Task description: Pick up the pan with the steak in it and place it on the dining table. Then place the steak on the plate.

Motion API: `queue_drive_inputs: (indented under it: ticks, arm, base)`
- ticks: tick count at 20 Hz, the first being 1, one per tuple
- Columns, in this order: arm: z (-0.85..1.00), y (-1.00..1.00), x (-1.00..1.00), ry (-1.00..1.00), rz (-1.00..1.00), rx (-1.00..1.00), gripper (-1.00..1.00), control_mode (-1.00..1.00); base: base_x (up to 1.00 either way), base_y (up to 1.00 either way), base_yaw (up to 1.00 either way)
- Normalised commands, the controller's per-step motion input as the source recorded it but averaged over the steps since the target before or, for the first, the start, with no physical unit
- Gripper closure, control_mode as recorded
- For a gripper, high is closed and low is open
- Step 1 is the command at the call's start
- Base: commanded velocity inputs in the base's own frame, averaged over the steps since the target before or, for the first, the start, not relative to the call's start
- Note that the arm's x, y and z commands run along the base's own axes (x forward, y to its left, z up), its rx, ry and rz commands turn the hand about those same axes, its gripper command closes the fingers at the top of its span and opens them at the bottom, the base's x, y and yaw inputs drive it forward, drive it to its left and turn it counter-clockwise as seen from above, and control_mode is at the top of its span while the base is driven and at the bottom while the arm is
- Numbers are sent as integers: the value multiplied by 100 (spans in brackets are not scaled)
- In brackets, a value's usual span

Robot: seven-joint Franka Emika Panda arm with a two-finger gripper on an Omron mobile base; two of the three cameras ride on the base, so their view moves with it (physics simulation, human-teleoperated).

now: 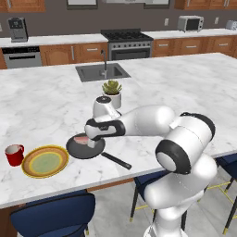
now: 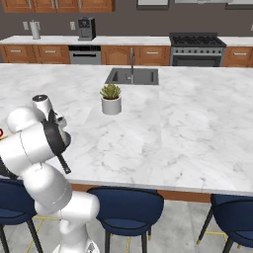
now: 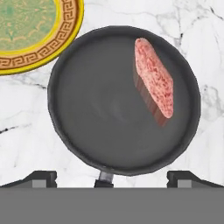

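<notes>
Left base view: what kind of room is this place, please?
Most likely a home kitchen, rendered rather than real. A stove stands at the back wall between wooden cabinets, and a sink is set in the marble dining table, where a pan with a steak sits.

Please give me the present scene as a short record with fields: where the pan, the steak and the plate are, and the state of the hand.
pan: on the dining table, beside the plate, handle toward the robot
steak: inside the pan, near its rim
plate: on the table between the pan and a red mug, nothing on it
hand: open, above the pan, holding nothing
</notes>
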Motion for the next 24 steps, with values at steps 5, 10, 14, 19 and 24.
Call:
queue_drive_inputs:
  ticks: [5, 10, 14, 19, 24]
  arm:
    - [-4, 2, 3, 0, 0, -2, -100, -100]
    - [-7, 3, 12, 0, 0, -1, -100, -100]
    - [-16, 1, 25, 0, 0, 0, -100, -100]
    - [-20, 1, 19, 0, 0, 0, -100, -100]
    - [-16, 11, 18, 0, 0, 0, -100, -100]
  base:
    - [0, 0, 0]
    - [0, 0, 0]
    - [0, 0, 0]
    - [0, 0, 0]
    - [0, 0, 0]
